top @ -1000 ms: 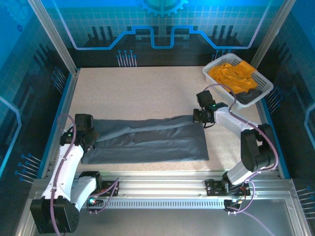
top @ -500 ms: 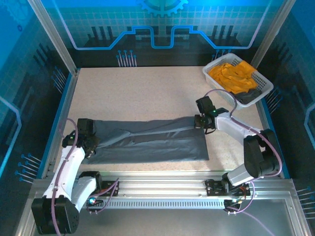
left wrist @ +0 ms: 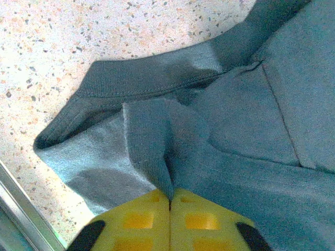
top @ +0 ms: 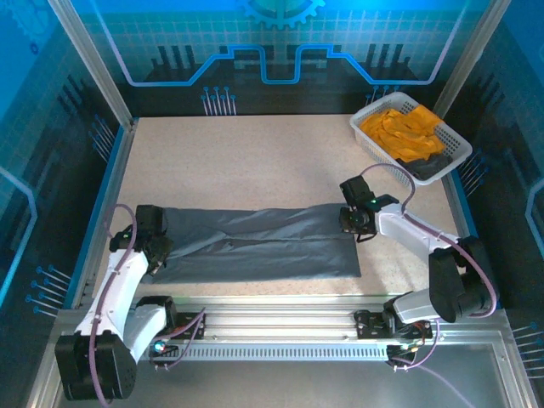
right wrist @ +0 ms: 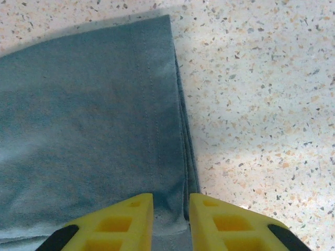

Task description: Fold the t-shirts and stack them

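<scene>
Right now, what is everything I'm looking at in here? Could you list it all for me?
grey t-shirt: one, slate grey, folded into a long strip across the near part of the table
orange-yellow t-shirts: a heap, number unclear, bright orange-yellow, in the basket
dark cloth: one piece, dark grey, at the basket's near end beside the orange heap
basket: one, white lattice, far right corner of the table
table: one, speckled beige, inside blue-lit walls
metal rail: one, silver, along the near edge
left gripper: one, yellow fingers, shut on the grey t-shirt's left end
right gripper: one, yellow fingers, slightly apart astride the shirt's right edge; grip unclear
</scene>
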